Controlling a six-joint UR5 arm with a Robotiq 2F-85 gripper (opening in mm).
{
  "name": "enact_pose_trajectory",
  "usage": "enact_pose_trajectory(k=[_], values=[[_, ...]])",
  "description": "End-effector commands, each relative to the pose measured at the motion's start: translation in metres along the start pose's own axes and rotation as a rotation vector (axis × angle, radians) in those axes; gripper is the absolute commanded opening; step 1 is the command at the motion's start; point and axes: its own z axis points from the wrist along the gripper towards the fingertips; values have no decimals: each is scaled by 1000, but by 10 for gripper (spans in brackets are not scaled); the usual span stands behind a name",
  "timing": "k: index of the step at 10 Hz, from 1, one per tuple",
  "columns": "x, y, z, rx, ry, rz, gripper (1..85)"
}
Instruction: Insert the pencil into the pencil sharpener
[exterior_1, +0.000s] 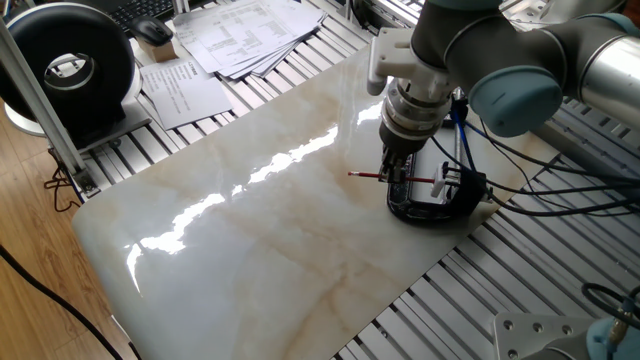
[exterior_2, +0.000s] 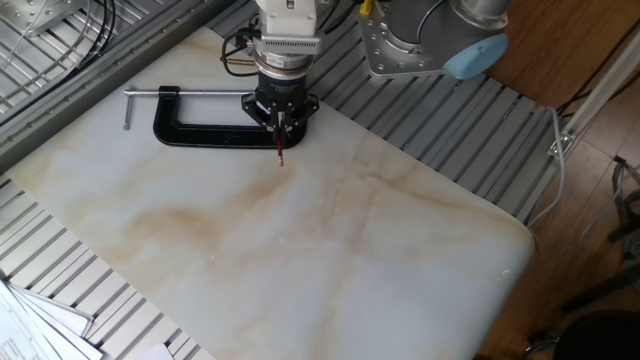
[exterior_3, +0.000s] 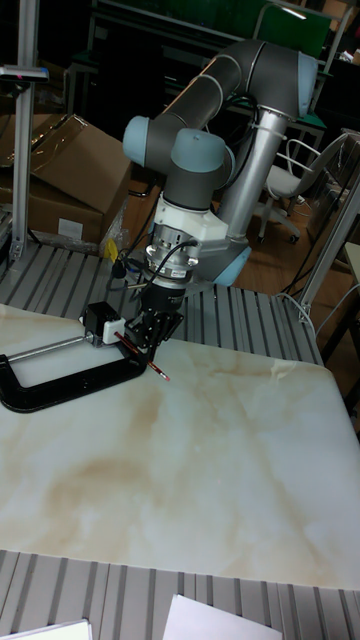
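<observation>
obstacle: C-clamp (exterior_2: 200, 130) (beside end effector (exterior_2: 281, 124)) | marble slab (exterior_2: 300, 250) open

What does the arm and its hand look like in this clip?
The arm is silver-grey tubing with light blue joint caps. A white block and ribbed metal wrist sit above the small black two-finger hand. Black and blue cables trail from the wrist.

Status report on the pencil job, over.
Gripper shut on pencil, held level above table. Pencil sharpener clamped in C-clamp, pencil end in its hole. Nothing blocking.
</observation>
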Motion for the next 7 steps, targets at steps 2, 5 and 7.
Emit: enact_pose_trajectory(k=[2,5,7], values=[[3,1,-2,-6,-14,6,17],[8,0,-1,-6,-16,3,17],[11,-1,-2,-3,-15,1,17]])
